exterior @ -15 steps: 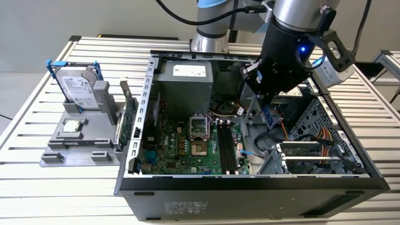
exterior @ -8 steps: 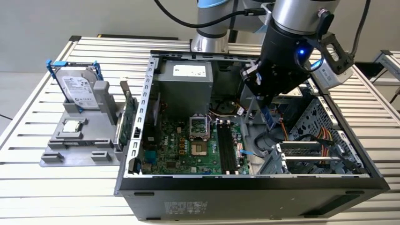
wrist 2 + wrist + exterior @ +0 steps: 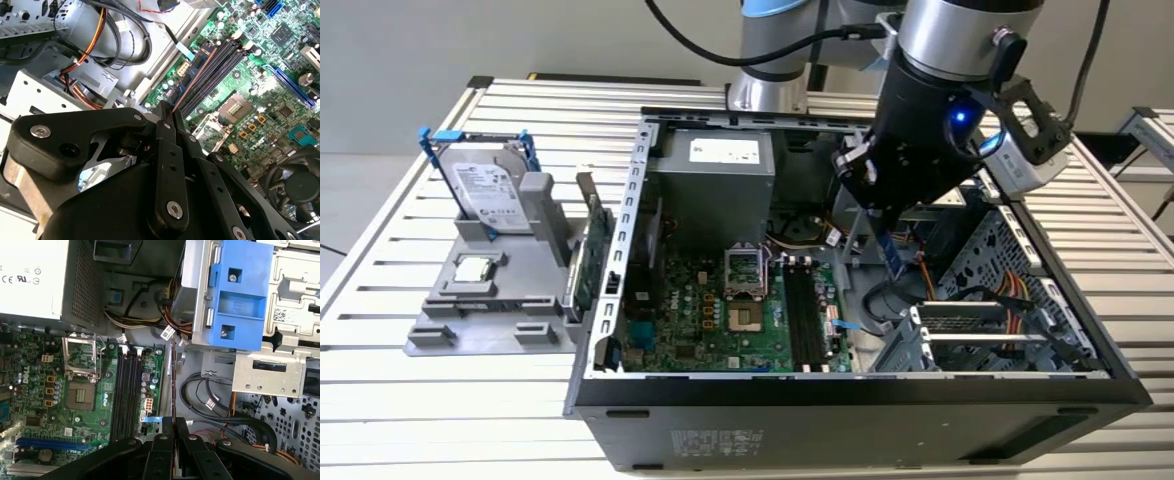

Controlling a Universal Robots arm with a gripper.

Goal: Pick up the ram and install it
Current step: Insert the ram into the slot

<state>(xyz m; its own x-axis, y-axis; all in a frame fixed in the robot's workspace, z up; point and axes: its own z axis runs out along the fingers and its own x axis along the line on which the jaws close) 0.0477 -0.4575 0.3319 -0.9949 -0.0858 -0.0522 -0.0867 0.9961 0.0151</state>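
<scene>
My gripper hangs inside the open computer case, shut on the ram, a thin bluish stick pointing down from the fingers. In both wrist views the ram shows edge-on as a thin line running out from between the black fingertips. It is held above the case floor, just beside the motherboard's edge, to the exterior view's right of the black memory slots. The slots look bare.
A grey holder at the exterior view's left carries a hard drive, a square processor chip and a green expansion card. Inside the case are the power supply, processor socket, cables and a blue drive bracket.
</scene>
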